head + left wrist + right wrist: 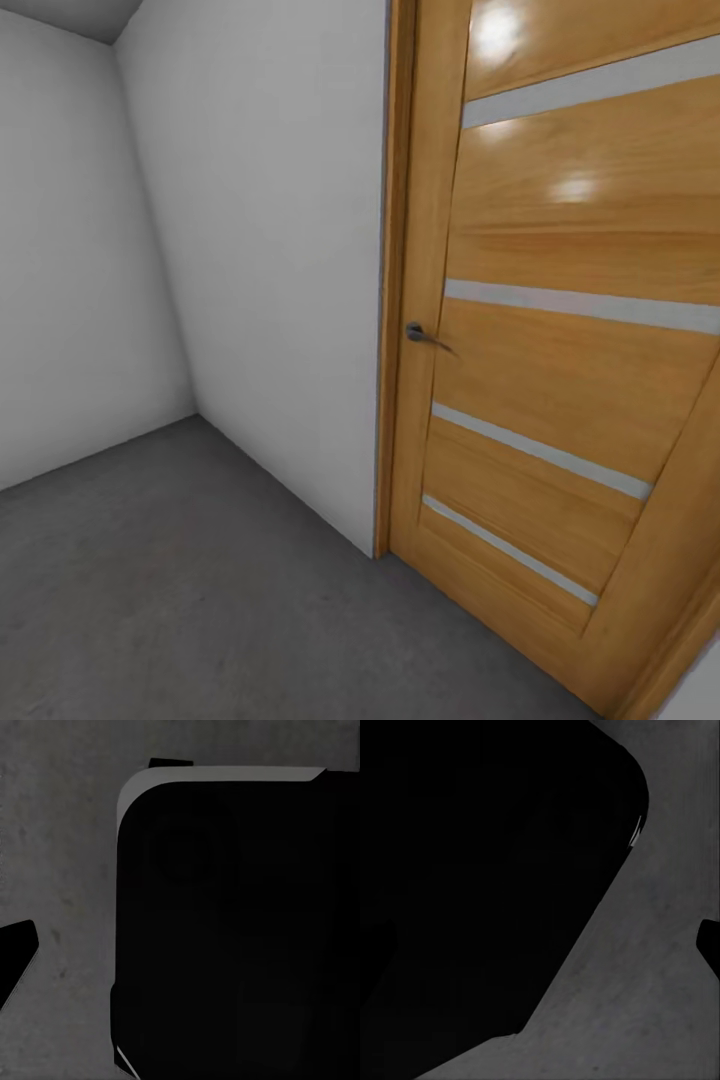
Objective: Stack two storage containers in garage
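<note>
I am in the garage, facing a corner of plain white walls (pixel 250 250) over the dark grey concrete floor (pixel 180 600). The two storage containers are out of view. In the left wrist view one dark fingertip (pixel 16 952) of my left gripper sits at the picture's edge over the floor, next to the robot's black body (pixel 225 930). In the right wrist view one dark fingertip (pixel 709 945) of my right gripper likewise sits at the edge over bare floor. Both grippers look spread wide with nothing held.
An orange-brown wooden door (pixel 560 380) with frosted strips and a dark lever handle (pixel 420 334) stands shut at the right, close ahead. The grey floor stretches to the left toward the wall corner (pixel 195 415).
</note>
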Controlling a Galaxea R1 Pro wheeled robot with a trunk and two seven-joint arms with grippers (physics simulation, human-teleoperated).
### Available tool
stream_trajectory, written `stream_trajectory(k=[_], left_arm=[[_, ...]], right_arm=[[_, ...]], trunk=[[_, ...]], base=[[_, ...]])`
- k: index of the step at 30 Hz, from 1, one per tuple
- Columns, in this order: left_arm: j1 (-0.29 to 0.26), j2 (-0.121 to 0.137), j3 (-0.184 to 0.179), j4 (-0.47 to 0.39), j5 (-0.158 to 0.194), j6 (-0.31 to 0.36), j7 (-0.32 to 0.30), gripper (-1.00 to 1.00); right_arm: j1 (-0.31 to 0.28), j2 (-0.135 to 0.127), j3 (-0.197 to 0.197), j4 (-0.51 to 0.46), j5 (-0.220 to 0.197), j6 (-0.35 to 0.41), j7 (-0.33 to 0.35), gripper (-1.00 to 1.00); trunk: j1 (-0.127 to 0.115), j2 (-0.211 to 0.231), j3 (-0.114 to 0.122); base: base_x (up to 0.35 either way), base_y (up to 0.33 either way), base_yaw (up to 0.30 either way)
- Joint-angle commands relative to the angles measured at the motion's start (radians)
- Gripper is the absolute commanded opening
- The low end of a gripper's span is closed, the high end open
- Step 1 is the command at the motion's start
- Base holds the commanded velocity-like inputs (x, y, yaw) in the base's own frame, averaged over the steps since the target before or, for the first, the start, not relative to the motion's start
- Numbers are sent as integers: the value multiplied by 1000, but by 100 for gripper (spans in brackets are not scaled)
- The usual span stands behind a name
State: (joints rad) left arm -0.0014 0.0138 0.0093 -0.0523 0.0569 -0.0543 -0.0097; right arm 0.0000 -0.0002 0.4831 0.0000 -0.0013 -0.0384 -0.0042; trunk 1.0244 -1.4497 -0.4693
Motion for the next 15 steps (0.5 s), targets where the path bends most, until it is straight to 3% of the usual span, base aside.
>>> stream_trajectory(k=[1,15], left_arm=[[0,0,0,0,6,-2,-1,100],[0,0,1,0,6,-16,-1,100]], right_arm=[[0,0,1,0,-1,-3,0,100],[0,2,1,0,-2,-3,0,100]], trunk=[[1,0,-1],[1,0,-1]], base=[[322,0,0],[322,0,-17]])
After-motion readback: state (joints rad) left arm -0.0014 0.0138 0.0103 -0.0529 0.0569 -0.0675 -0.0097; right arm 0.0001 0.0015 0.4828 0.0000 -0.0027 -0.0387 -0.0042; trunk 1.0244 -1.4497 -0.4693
